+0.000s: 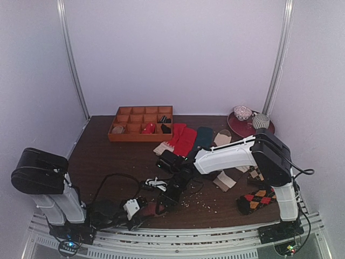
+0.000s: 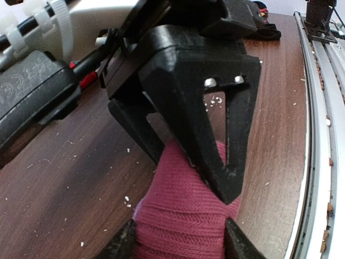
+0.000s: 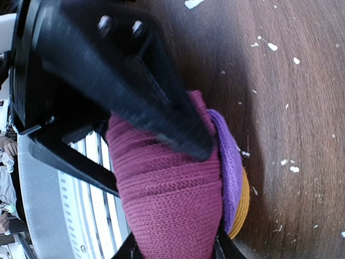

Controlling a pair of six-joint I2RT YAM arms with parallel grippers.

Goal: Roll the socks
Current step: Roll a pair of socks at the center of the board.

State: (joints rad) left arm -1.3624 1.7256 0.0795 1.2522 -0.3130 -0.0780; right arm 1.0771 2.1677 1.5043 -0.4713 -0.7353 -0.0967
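A maroon sock roll (image 1: 157, 208) with a purple and mustard edge lies on the dark wooden table near its front edge. My left gripper (image 1: 141, 211) is shut on it; in the left wrist view my fingertips (image 2: 125, 244) clamp the roll (image 2: 183, 216) from both sides. My right gripper (image 1: 168, 200) is shut on the same roll from the other side; in the right wrist view the roll (image 3: 170, 199) sits between my fingers (image 3: 222, 249), with the left gripper's black fingers (image 3: 135, 91) pressed over it. The right gripper's fingers (image 2: 215, 135) reach onto the roll in the left wrist view.
A wooden divider tray (image 1: 141, 123) holding rolled socks stands at the back. Loose red (image 1: 183, 139), teal (image 1: 204, 137), beige (image 1: 222, 138) and argyle socks (image 1: 257, 198) lie at middle and right. A red plate (image 1: 237, 127) with sock rolls sits back right. A metal rail (image 2: 323, 135) runs along the table's front edge.
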